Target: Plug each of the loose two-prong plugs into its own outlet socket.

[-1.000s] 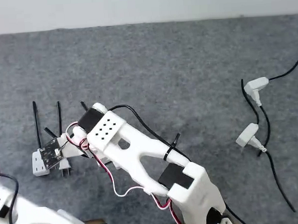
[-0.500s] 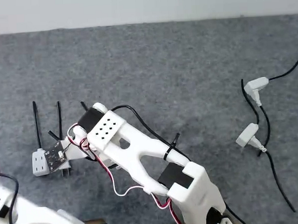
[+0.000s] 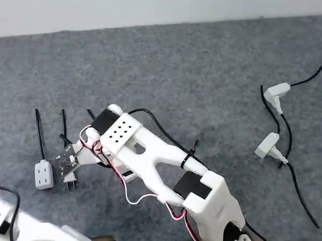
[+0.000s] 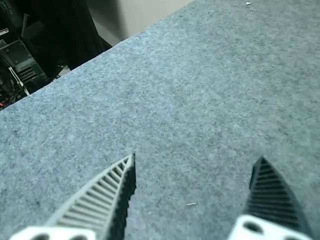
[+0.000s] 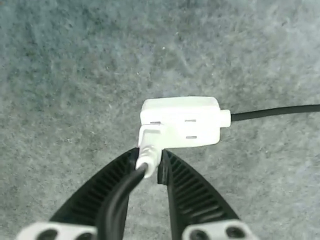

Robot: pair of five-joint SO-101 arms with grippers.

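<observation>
A grey, felt-like surface (image 3: 201, 59) lay flat and evenly lit, with small pale specks of lint (image 4: 190, 203) here and there. Along its far edge ran a plain pale wall (image 3: 155, 7). Past another edge of the surface a pale panel (image 4: 145, 12) stood beside a dark, shadowed area holding black equipment (image 4: 20, 52) and cables (image 4: 12, 82)

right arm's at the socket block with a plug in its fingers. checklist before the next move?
1. White two-prong plug meets white plastic socket block: ok, bodies touch.
2. Plug fully seated: cannot tell, prongs hidden.
3. Right gripper grip: ok, fingers close on the plug's neck.
4. Left gripper: ok, open over bare grey carpet.
5. Two other white plugs on black cords: ok, plugged into their sockets, away from the arm.
</observation>
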